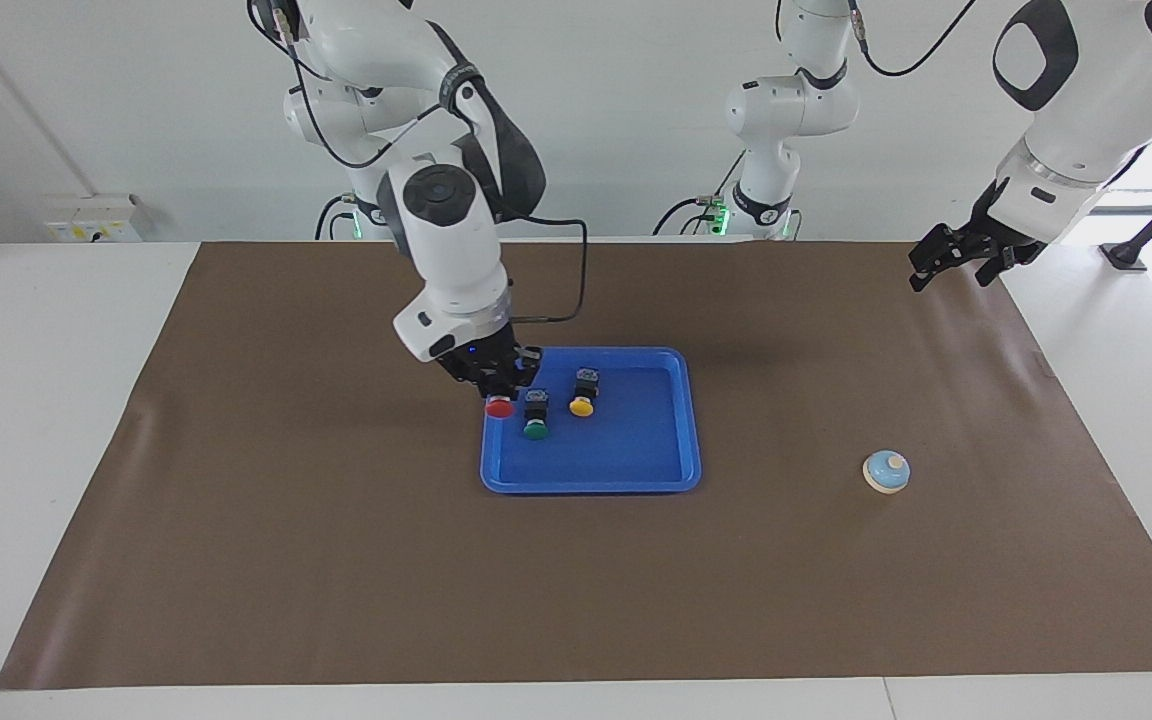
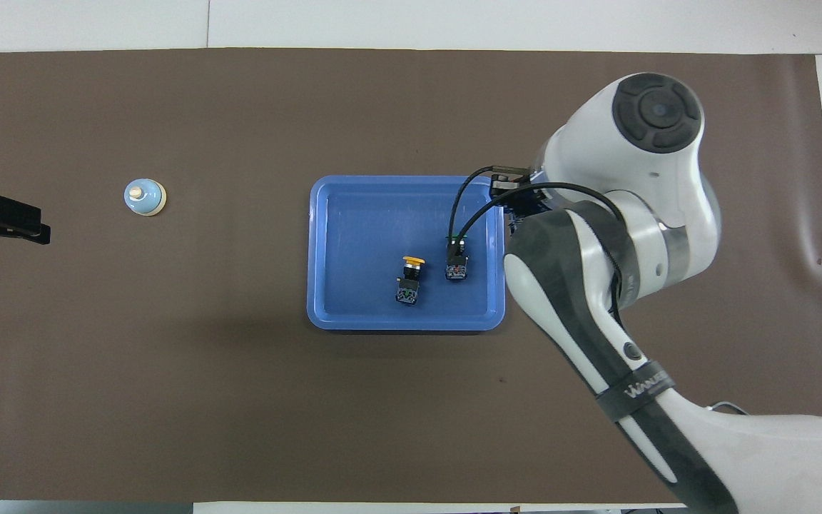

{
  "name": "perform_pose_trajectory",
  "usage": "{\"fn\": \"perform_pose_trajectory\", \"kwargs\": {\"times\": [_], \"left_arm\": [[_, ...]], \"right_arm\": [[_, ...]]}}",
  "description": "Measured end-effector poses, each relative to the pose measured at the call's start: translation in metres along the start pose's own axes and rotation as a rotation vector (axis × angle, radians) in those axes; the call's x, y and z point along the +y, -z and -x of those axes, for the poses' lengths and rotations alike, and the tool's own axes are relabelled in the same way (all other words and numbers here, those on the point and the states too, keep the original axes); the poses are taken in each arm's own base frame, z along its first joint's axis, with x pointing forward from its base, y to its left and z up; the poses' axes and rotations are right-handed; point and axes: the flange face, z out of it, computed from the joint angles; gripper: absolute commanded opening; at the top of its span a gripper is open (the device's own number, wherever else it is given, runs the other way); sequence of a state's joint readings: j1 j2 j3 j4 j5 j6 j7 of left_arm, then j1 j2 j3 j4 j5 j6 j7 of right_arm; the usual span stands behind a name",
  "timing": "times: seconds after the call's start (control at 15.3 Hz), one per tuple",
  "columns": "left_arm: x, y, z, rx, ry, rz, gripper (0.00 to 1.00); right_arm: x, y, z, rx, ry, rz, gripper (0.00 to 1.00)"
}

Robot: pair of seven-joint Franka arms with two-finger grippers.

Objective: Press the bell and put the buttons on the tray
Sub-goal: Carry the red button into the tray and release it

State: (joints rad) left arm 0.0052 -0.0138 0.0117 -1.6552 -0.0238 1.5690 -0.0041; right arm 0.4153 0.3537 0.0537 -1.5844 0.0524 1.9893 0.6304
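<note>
blue tray (image 1: 681, 420) holds green (image 1: 535, 430) and yellow (image 1: 582, 406) buttons; the red button (image 1: 500, 407) is gripped by the right gripper (image 1: 498, 385) over its rim, release inside due. bell (image 1: 886, 471) unpressed; left gripper (image 1: 961, 258), wide, waits.

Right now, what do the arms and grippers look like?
Both arms have glossy white shells with black joint bands and round black end caps. Right arm trails a black cable and carries grey lettering. Right gripper and left gripper are black.

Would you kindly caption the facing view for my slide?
Right gripper carries the red button over the blue tray, beside the green button.
</note>
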Motion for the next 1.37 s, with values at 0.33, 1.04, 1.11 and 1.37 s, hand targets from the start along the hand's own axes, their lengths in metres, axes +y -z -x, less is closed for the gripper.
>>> {"fn": "perform_pose_trajectory", "kwargs": {"times": [0.33,1.04,1.11,1.37], "left_arm": [[0.0,0.0,0.0,0.0,0.0,0.0,1.0],[0.0,0.0,0.0,0.0,0.0,0.0,1.0],[0.0,0.0,0.0,0.0,0.0,0.0,1.0],[0.0,0.0,0.0,0.0,0.0,0.0,1.0]], "right_arm": [[-0.085,-0.059,0.013,-0.018,0.005,-0.002,0.0],[-0.156,-0.146,0.073,-0.028,0.07,0.003,0.0],[-0.157,-0.154,0.075,-0.03,0.07,0.007,0.0],[-0.156,-0.156,0.072,-0.027,0.042,0.009,0.99]]}}
